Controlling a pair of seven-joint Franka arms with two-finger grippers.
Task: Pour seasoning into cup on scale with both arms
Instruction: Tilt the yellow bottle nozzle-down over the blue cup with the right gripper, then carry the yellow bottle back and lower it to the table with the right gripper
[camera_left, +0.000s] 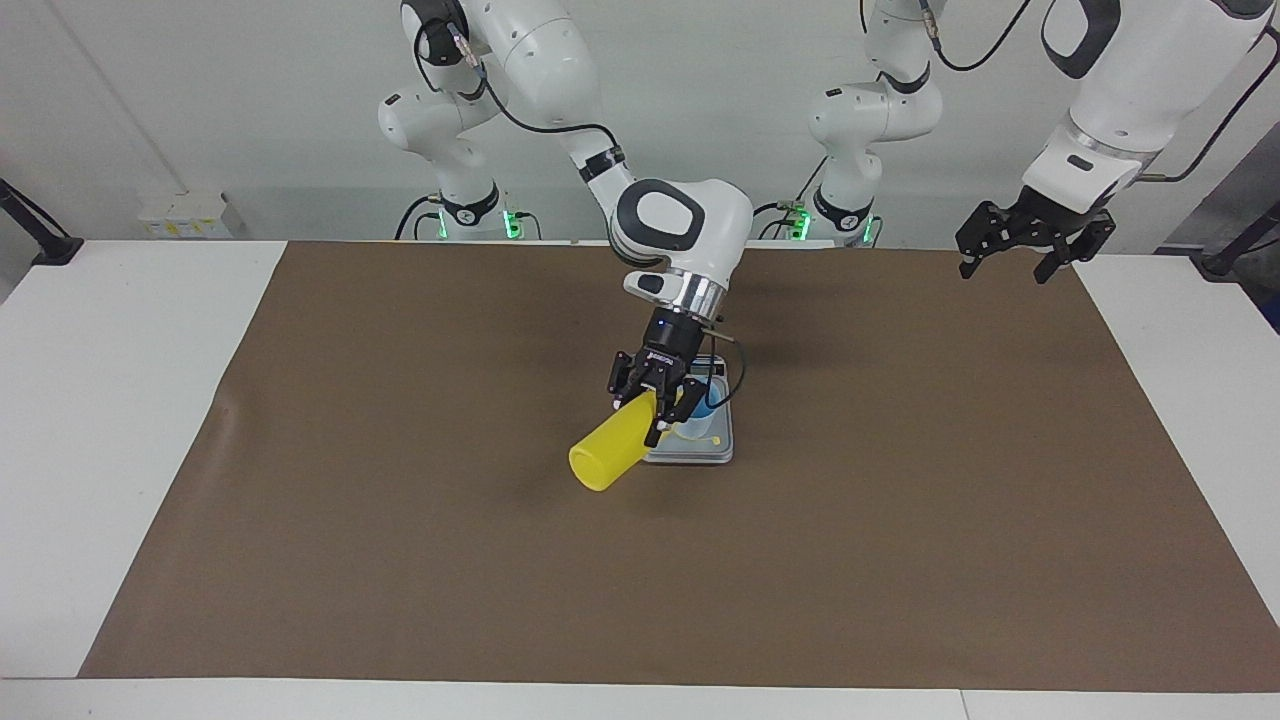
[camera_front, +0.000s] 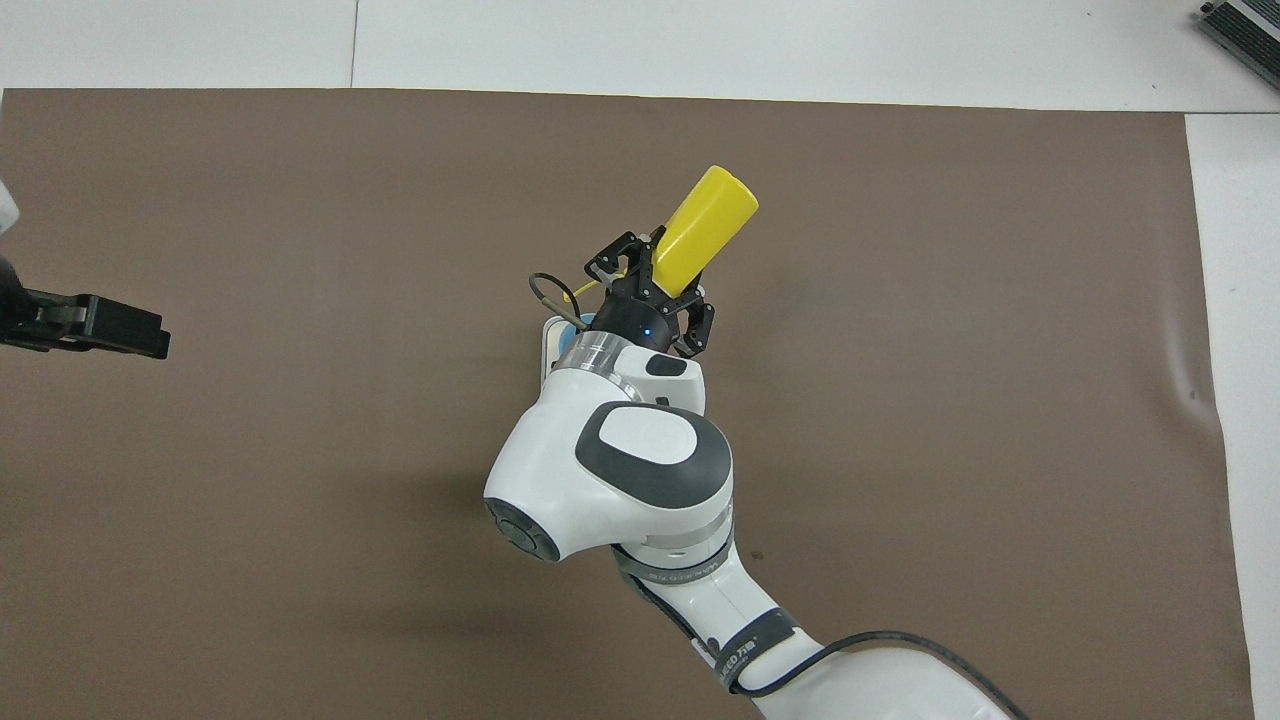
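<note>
The right gripper has its 2 fingers clamped on the neck end of the smooth yellow plastic seasoning bottle, tipped nozzle-down over the tapered light blue cup. Below the fingers, the cup stands on the flat silver-grey scale. The left gripper waits, fingers spread, holding nothing.

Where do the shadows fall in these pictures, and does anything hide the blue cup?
Facing view: soft shadows lie on the brown mat under the right gripper, which holds the tilted yellow bottle; the cup on the scale shows partly. Overhead view: the right arm covers most of the cup and scale, and casts a faint dark patch on the mat.
</note>
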